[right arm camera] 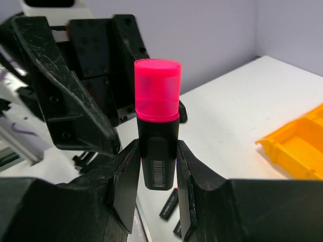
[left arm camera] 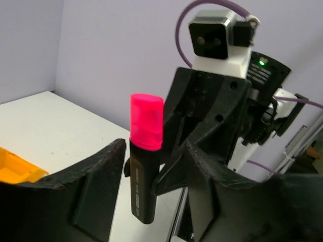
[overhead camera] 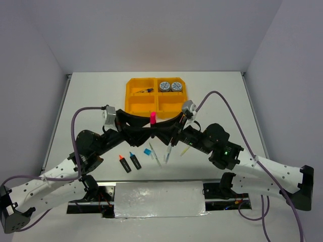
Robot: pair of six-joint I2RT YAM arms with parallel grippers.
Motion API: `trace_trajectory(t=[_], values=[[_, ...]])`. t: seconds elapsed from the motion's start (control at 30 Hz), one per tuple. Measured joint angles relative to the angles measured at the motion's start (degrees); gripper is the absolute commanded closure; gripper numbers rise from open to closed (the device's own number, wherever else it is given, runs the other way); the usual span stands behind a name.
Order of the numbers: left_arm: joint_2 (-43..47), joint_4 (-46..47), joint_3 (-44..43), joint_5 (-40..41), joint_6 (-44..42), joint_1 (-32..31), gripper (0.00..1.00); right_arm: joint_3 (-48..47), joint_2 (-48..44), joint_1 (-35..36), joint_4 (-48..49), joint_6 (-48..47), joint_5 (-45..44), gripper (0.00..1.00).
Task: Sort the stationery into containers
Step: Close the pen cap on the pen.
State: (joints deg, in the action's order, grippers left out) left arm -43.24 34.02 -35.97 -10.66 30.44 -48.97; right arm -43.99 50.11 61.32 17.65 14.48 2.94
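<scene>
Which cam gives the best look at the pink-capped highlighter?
Right wrist: the pink-capped highlighter fills the middle, cap and barcoded barrel clear, clamped in the right end effector. Left wrist shows it smaller and off-centre. Top external shows only its pink top, tiny between the arms.

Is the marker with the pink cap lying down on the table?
No, the black highlighter with the pink cap stands upright, pinched between the right arm's fingers and lifted off the white table.
</scene>
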Motion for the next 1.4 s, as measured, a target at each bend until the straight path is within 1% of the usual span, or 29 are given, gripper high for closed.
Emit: trace_trajectory(t=[0.03, 0.13, 0.27, 0.3, 0.37, 0.4, 0.67, 0.73, 0.77, 0.83, 0.87, 0.97, 1.0, 1.03, 1.13, 1.33, 1.37, 1.4], values=[[0.0, -0.3, -0.4, 0.5, -0.2, -0.1, 0.45, -0.7, 0.3, 0.8, -0.9, -0.7, -2.0, 0.89], [-0.3, -1.9, -1.4, 2.6, -0.4, 0.0, 0.52, -2.5, 1.4, 3.7, -2.6, -2.2, -5.9, 0.90], [-1.1, -3.8, -2.6, 4.2, -0.5, -0.2, 0.54, -3.5, 2.5, 5.7, -3.8, -3.6, -10.0, 0.90], [-1.1, -4.3, -2.7, 4.6, -0.5, -0.2, 0.57, -3.6, 2.7, 5.9, -4.2, -3.9, -10.6, 0.90], [-1.1, -4.9, -2.7, 5.0, -0.5, -0.3, 0.63, -3.7, 3.0, 6.4, -4.7, -4.3, -12.2, 0.90], [-1.1, -5.4, -2.7, 5.3, -0.6, -0.4, 0.68, -3.7, 3.1, 6.6, -4.9, -4.5, -12.7, 0.90], [-1.3, -6.9, -2.8, 5.9, -0.5, -0.4, 0.83, -4.8, 4.0, 7.7, -7.0, -5.2, -16.5, 0.90], [-1.7, -6.9, -2.8, 5.7, -0.5, -0.4, 0.90, -4.8, 4.0, 7.8, -7.3, -5.2, -17.2, 0.90], [-2.1, -7.0, -3.0, 5.6, -0.6, -0.4, 0.98, -4.8, 4.0, 7.8, -7.5, -5.3, -17.4, 0.90], [-2.8, -7.4, -3.6, 5.4, -0.7, -0.3, 1.00, -4.8, 4.0, 7.8, -7.8, -5.5, -18.0, 0.88], [-3.3, -7.8, -4.1, 5.2, -0.9, -0.2, 1.00, -4.8, 4.0, 7.8, -7.8, -5.7, -18.4, 0.86], [-4.5, -8.9, -5.8, 4.1, -1.9, 0.0, 1.00, -4.8, 3.6, 7.8, -7.8, -6.3, -19.1, 0.67], [-4.7, -9.1, -6.2, 3.7, -2.0, 0.0, 1.00, -4.8, 3.3, 7.8, -7.8, -6.5, -19.0, 0.62], [-4.8, -9.2, -6.6, 3.2, -2.2, 0.0, 1.00, -4.8, 3.0, 7.8, -7.7, -6.6, -18.9, 0.53], [-4.8, -9.2, -7.1, 1.3, -3.1, 0.0, 1.00, -4.2, 2.2, 7.8, -7.1, -6.4, -17.0, 0.38], [-4.4, -9.6, -7.5, -2.1, -4.6, -0.1, 1.00, -3.3, 1.3, 6.8, -6.8, -5.9, -13.4, 0.30], [-4.4, -9.7, -7.6, -2.5, -4.8, -0.1, 1.00, -3.2, 1.2, 6.5, -6.8, -5.7, -12.8, 0.27], [-4.4, -9.6, -7.6, -2.9, -4.9, -0.1, 1.00, -3.1, 1.0, 6.2, -6.8, -5.4, -12.2, 0.22]])
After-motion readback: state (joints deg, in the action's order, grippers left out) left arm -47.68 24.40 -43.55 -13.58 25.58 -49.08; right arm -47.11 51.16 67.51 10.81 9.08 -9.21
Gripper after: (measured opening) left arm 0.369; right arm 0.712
